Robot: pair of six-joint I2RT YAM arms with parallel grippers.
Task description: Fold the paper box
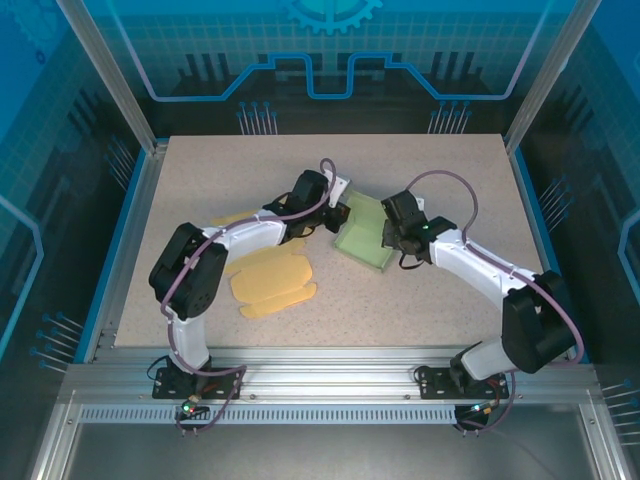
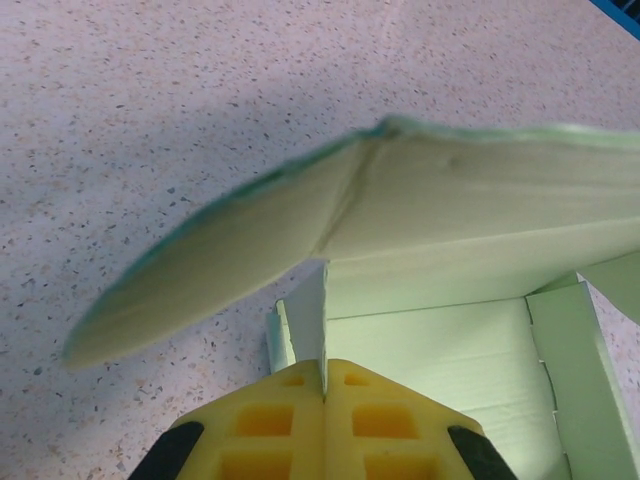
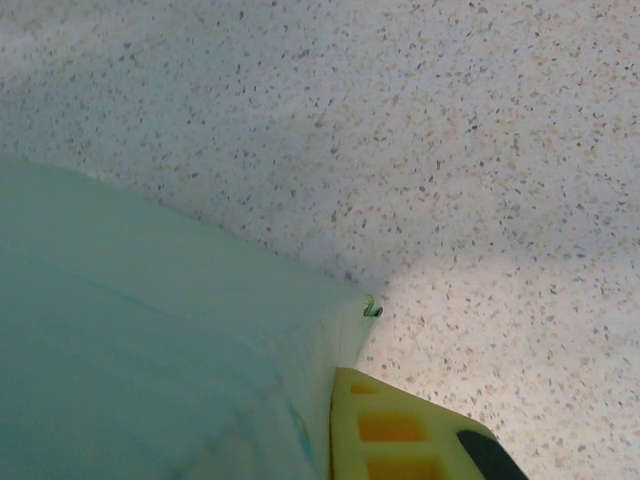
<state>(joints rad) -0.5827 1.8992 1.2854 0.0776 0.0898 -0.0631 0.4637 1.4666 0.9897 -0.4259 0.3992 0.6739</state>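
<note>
**Both claws clamped on a half-formed green paper box at mid-table**

Roughly at the centre of the table, the pale green paper box lies between the two arms. Its open side faces up. From above, its long axis runs from the far side toward the near side on a slant, with the near end swung a little to the left.

The left claw sits at the box's far left corner, its yellow fingers pressed together on the thin edge of an upright panel. In its wrist view a long flap with a rounded end reaches left from the box, raised above the table and casting a shadow on it.

The right claw is at the box's right side, closed on the wall there. In its wrist view one yellow finger lies against the outside of the green wall. The other finger is hidden behind the wall.

From above, both arms cover the corners they hold, so the pinch points are hard to make out.

Yellow cardboard blanks lie flat to the left of the box. Another yellow piece shows partly from under the left arm.
</note>
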